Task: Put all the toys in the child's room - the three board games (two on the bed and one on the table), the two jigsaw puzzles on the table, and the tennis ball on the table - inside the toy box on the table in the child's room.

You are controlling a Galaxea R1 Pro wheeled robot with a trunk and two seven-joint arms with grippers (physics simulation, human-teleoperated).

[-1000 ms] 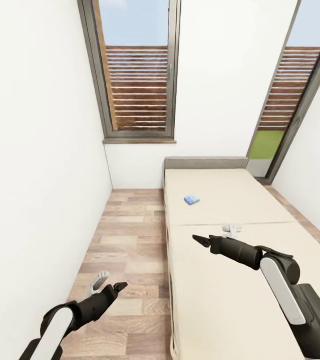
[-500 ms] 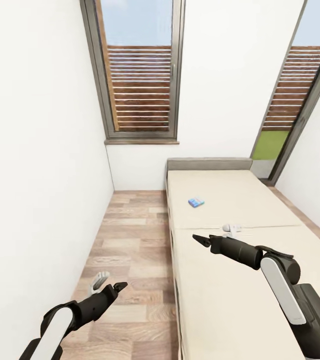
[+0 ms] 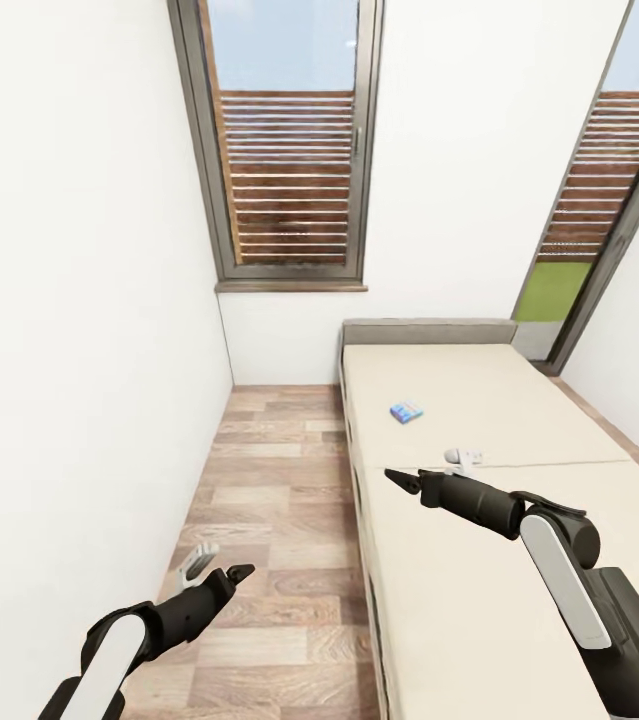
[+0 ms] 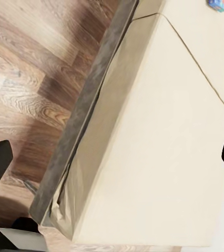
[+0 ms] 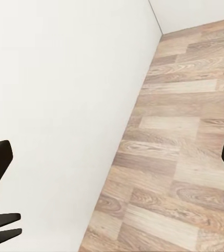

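We face the bed (image 3: 479, 560) where a blue board game (image 3: 407, 411) lies; both pincers, left (image 3: 221, 578) and right (image 3: 406, 482), hang spread and empty, ready for reaching.

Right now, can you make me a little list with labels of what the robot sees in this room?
place: white-walled room with a wood plank floor
bed: long and cream, on the robot's right
board game: small blue box lying flat on the bed's far half, nothing touching it
white thing: on the bed, nearer than the game, too small to tell what it is
left gripper: over the floor, open, holding nothing
right gripper: over the bed's near half, open, holding nothing
windows: one ahead, one to the right
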